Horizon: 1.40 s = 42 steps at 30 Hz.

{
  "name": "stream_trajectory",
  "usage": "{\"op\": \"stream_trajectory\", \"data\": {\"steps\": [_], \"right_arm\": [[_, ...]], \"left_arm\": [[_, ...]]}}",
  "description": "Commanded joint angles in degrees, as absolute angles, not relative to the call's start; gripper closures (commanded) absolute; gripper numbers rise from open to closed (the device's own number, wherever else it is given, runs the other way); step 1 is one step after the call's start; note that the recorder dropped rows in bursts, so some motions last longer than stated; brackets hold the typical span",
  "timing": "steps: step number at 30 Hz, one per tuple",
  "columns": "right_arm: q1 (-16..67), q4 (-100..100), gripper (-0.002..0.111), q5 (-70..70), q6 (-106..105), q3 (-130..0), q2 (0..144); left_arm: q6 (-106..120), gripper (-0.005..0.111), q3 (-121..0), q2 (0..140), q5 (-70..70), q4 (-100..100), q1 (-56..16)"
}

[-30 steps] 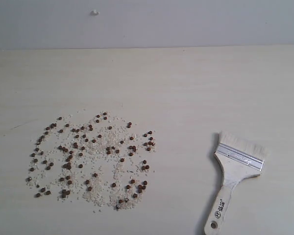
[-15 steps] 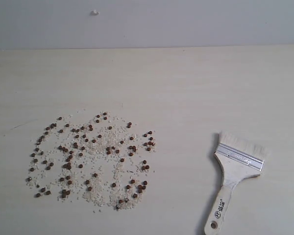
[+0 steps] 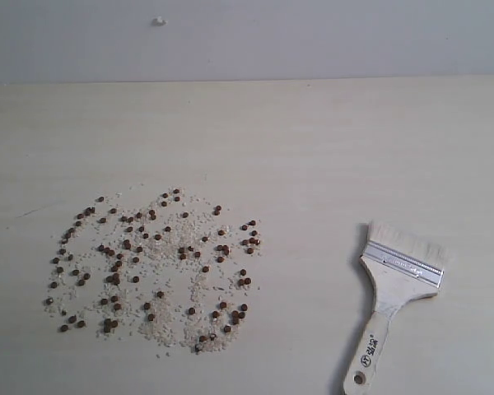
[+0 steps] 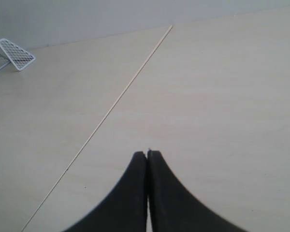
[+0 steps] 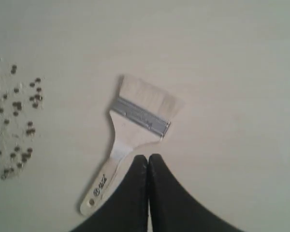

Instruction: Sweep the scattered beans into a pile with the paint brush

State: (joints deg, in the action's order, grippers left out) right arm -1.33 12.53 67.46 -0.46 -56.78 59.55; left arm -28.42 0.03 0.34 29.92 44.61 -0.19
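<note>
Both hands were idle: the left gripper (image 4: 147, 153) had its jaws pressed together over bare table (image 4: 222, 96), holding nothing, with only a white wire-mesh thing (image 4: 14, 54) off near the wall; the right gripper (image 5: 148, 157) was likewise closed and empty, hanging above the paint brush (image 3: 398, 284) about where handle meets ferrule; neither arm showed in the exterior view. The brush lay flat on the right side of the table, bristles toward the wall, handle end at the near edge; well apart on the left, the beans (image 3: 125, 244) sat in a loose patch mixed with white grains (image 3: 173, 327); no pile yet, so I'd say sweeping hadn't begun. Risks as I saw them: the jaws must open before descending, otherwise the closed tips just shove the brush; the handle is flat and low, so the fingers may scrape the table or pinch off-centre and the brush twists in the grip; the beans are round and will roll, so a fast or heavy stroke likely flicks them wider instead of gathering them; tilted bristles would skip over some.
</note>
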Motion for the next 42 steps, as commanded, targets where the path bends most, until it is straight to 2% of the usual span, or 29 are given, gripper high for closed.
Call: {"op": "stream_trajectory", "data": {"steps": [1, 8, 15, 17, 22, 25, 28, 33, 35, 42], "right_arm": [[0.0, 13.23, 0.108, 69.96, -2.83, -57.39, 61.96], [11.52, 10.94, 0.108, 69.96, -8.34, -57.3, 62.24], [20.88, 11.43, 0.108, 69.96, -24.22, -57.3, 62.24], [23.08, 11.43, 0.108, 69.96, -31.59, -57.3, 62.24], [29.24, 5.37, 0.108, 69.96, -71.37, -53.57, 64.02], [29.7, -2.77, 0.108, 69.96, -77.34, -50.21, 68.87], [29.7, -8.35, 0.097, 69.11, -86.99, -49.45, 75.31], [31.76, 0.0, 0.049, 58.89, -93.97, -49.45, 83.29], [33.64, 0.0, 0.045, 56.4, -95.34, -49.45, 85.15], [37.34, -4.74, 0.045, 49.38, -96.32, -46.33, 89.55]], "left_arm": [[-28.9, 0.107, 0.0, 0.0, 29.91, 44.69, -0.52], [-28.9, 0.107, 0.0, 0.0, 29.91, 44.69, -0.52], [-28.9, 0.107, 0.0, 0.0, 29.91, 44.69, -0.52], [-28.9, 0.107, 0.0, 0.0, 29.91, 44.69, -0.52], [-28.9, 0.107, 0.0, 0.0, 29.91, 44.69, -0.52], [-28.9, 0.107, 0.0, 0.0, 29.91, 44.69, -0.52], [-28.9, 0.107, 0.0, 0.0, 29.91, 44.69, -0.52], [-28.9, 0.107, 0.0, 0.0, 29.91, 44.69, -0.52], [-28.9, 0.107, 0.0, 0.0, 29.91, 44.69, -0.52], [-28.9, 0.107, 0.0, 0.0, 29.91, 44.69, -0.52]]}}
